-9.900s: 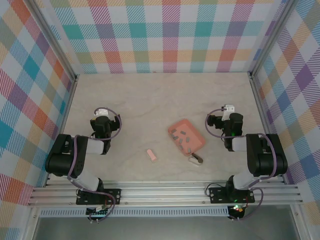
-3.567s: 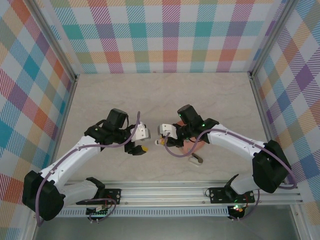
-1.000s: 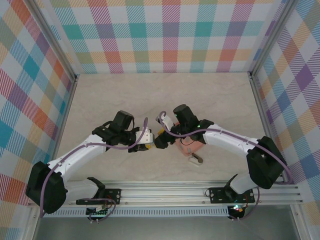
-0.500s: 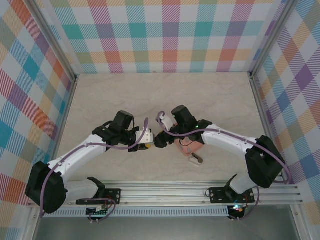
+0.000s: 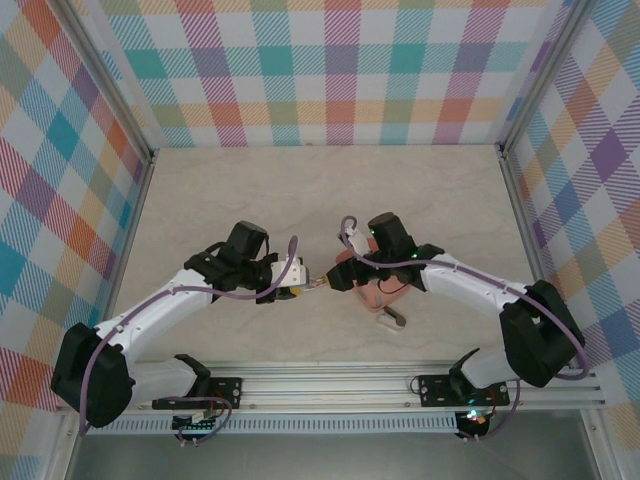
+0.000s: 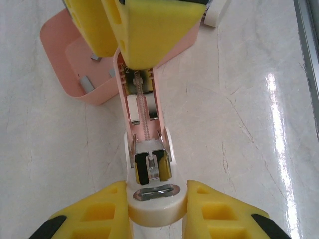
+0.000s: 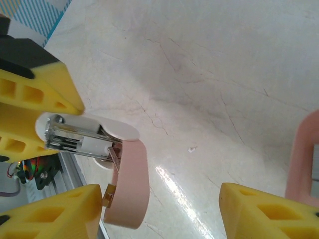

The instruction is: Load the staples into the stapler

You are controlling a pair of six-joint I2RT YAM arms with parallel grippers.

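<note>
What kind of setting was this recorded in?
Probably a purpose-built robot test cell: colourful plaid-patterned walls enclose a pale marble-look tabletop, with a ribbed aluminium mounting rail along the near edge.

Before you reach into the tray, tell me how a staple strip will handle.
The staples look tiny and thin, so they are probably light and hard to pinch. Lying loose in the smooth tray, they may slide toward its wall when nudged.

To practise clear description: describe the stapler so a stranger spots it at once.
On the pale table, look near the middle, just left of the pink tray. The stapler is there, clamped in the left tool. Unlike the square tray, it is slim and hinged open, showing a bare spring.
</note>
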